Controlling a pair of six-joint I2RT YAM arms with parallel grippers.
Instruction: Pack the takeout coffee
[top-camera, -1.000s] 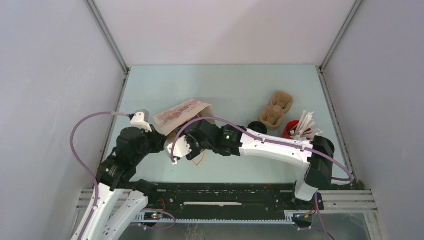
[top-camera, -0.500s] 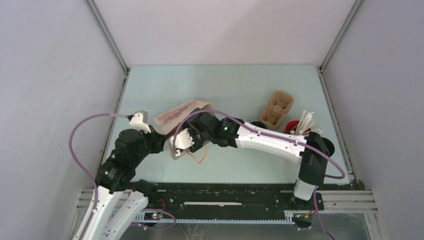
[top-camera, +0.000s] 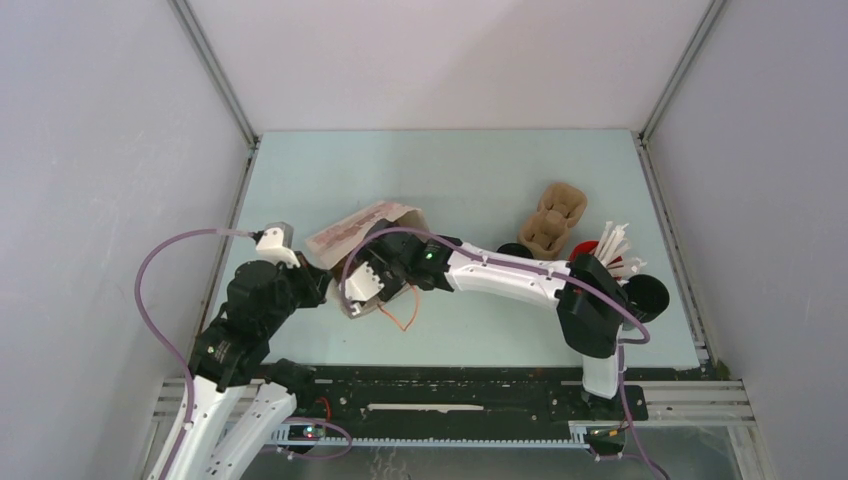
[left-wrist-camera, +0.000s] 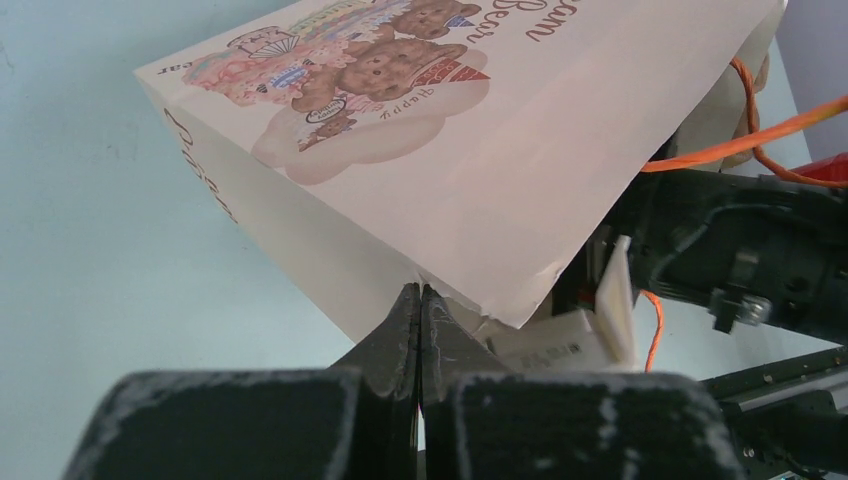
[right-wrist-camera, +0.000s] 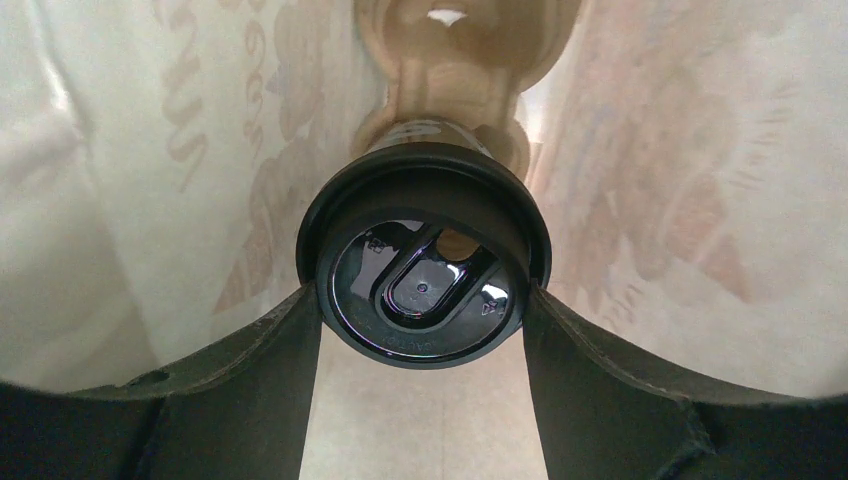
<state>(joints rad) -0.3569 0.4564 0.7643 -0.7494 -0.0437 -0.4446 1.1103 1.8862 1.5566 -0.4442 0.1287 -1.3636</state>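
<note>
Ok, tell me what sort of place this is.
Probably a robot test booth staged for takeaway packing: grey walls box in a small table with a paper bag, a cup carrier and a red cup of sticks.

The top external camera looks steeply down from high at the near edge over the whole pale green table (top-camera: 480, 170); the left wrist camera sits close against the outside of the white paper bag printed with teddy bears (left-wrist-camera: 480, 150); the right wrist camera looks inside that bag, very near the round black lidded cup (right-wrist-camera: 423, 270); all three views share the bag.
</note>
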